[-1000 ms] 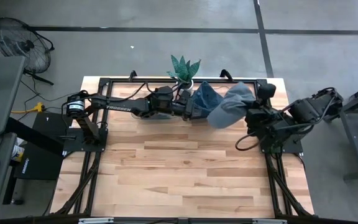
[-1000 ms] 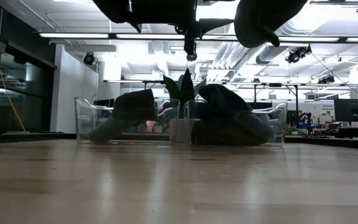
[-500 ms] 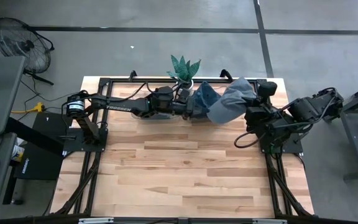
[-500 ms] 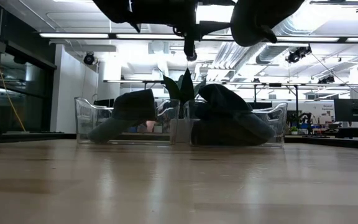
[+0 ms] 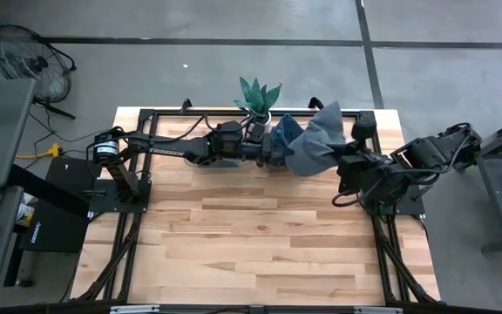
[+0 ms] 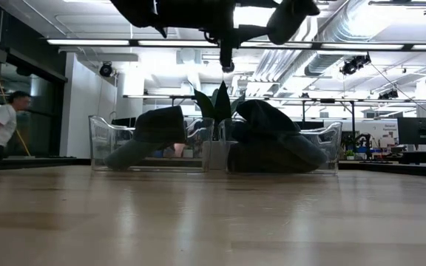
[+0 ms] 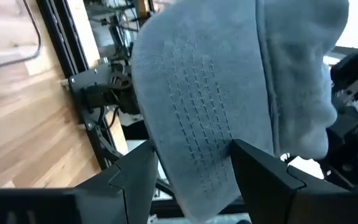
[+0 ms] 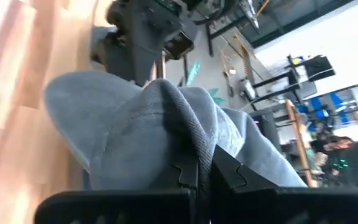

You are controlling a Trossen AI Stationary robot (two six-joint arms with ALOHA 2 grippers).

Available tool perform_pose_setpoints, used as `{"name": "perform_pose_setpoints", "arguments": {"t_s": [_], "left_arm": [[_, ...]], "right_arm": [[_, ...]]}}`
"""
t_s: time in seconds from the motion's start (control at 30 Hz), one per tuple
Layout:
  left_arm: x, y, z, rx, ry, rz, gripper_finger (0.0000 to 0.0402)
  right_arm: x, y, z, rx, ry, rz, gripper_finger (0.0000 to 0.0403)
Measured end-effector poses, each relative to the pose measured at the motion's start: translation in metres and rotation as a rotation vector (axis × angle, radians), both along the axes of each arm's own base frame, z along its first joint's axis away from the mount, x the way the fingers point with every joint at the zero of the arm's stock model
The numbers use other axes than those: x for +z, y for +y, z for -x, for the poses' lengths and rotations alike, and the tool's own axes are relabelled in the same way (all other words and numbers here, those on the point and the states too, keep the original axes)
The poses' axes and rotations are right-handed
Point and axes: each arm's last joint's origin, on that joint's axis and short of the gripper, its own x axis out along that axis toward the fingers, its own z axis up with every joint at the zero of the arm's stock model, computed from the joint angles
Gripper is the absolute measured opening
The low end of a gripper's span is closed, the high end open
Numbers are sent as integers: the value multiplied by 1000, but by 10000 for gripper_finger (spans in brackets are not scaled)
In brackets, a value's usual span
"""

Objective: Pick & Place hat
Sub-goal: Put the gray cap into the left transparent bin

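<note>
A grey-blue cap (image 5: 316,144) hangs in the air between my two grippers, over the far right part of the table. My left gripper (image 5: 277,150) reaches in from the table's left and has the cap's stitched brim (image 7: 210,124) between its fingers. My right gripper (image 5: 345,161) comes from the right and is shut on the cap's crown. The crown is bunched up into a peak (image 5: 328,112). In the low view only a dark piece of the cap (image 6: 291,16) shows at the top. My left gripper (image 7: 191,180) has the brim (image 7: 197,162) between its two fingers (image 7: 135,177), which stand well apart, and the brim fills the gap. The fingers come level from the table's left. The cap is lifted clear of the table. My right gripper (image 8: 205,177) pinches a raised fold of the crown cloth (image 8: 188,134) between its nearly closed fingers (image 8: 229,171). It comes level from the table's right. The cloth bulges up ahead of the fingers, and the cap is clear of the table.
Two clear bins stand at the far edge, the left one (image 6: 150,144) and the right one (image 6: 283,144), each holding dark caps. A potted plant (image 5: 258,94) stands between them. A denim-blue cap (image 5: 286,131) lies below the held cap. Bare wood spreads toward the near edge.
My right gripper has moved toward the table's left, closer to the left gripper. The cap's crown has bunched and tipped up toward the far edge, while the brim end at the left gripper also moved slightly left. A person has walked into the room behind, at the left.
</note>
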Motion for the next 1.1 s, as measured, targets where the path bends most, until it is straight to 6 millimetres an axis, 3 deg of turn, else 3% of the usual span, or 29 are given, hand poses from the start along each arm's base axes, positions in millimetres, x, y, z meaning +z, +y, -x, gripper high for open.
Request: {"name": "perform_pose_setpoints", "arguments": {"t_s": [0.63,0.8,1.03,1.1], "left_arm": [[9,-1,1,-24,-94,-21,190],[9,-1,1,-23,-91,-39,147],[7,-1,0,-34,-73,-92,27],[7,-1,0,-33,-72,-115,12]], "right_arm": [[-22,-1,-7,30,87,-234,0],[-23,1,-7,77,120,-295,0],[-24,2,-7,87,129,-314,0],[-24,2,-7,89,133,-321,0]]}}
